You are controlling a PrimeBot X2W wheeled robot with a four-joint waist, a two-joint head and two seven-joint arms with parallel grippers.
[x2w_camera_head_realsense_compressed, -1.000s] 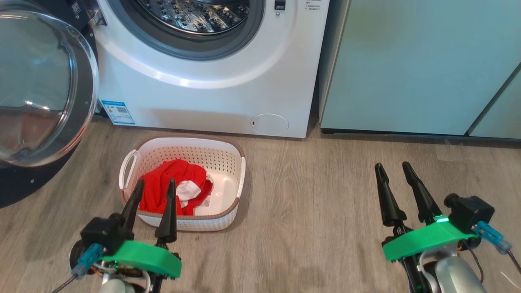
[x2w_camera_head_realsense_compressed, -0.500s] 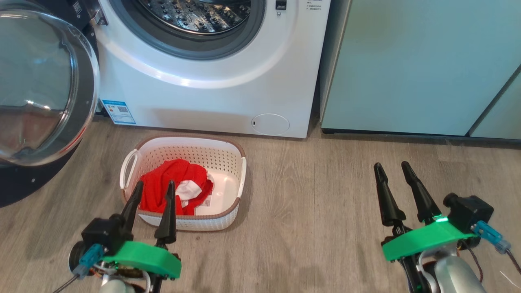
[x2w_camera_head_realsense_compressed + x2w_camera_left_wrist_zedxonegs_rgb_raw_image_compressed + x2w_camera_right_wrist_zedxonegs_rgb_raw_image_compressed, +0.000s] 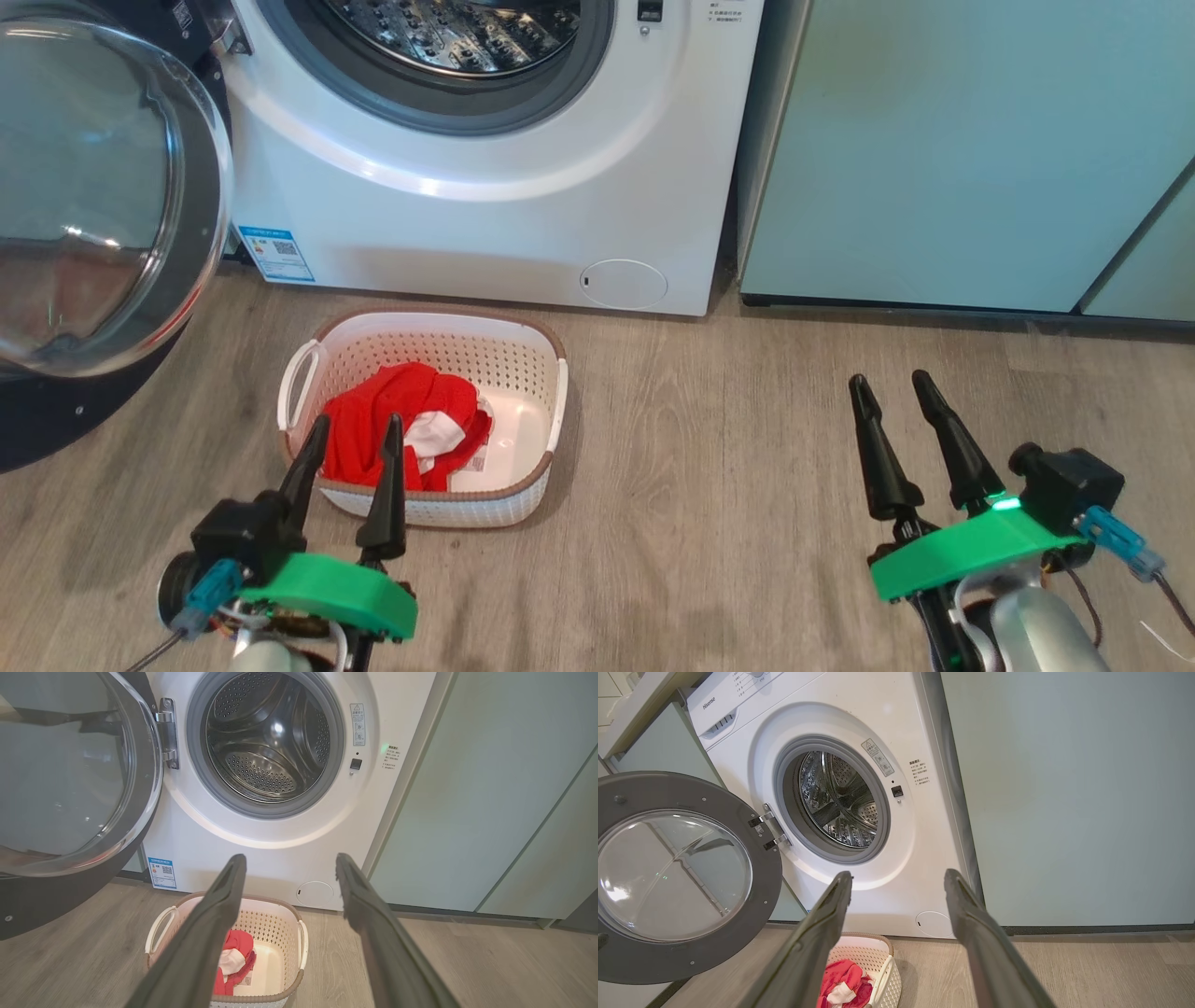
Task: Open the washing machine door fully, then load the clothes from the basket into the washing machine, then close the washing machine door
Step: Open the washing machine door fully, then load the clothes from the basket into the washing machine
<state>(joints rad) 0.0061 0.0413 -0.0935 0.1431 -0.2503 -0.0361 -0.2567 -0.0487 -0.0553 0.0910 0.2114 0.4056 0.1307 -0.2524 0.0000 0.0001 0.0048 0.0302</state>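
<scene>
Red knit clothes (image 3: 373, 434) lie heaped in the left half of the basket (image 3: 523, 359), on the wood floor (image 3: 709, 448) before the washing machine (image 3: 485, 233). The washing machine door (image 3: 93, 187) stands swung wide, so we judge loading is in hand. Our left gripper (image 3: 358, 422) hovers by the near rim, jaws wide and empty. The right gripper (image 3: 887, 379), likewise wide, hangs well apart. Next we dip into the heap and close, minding the door's bulging glass at left.
</scene>
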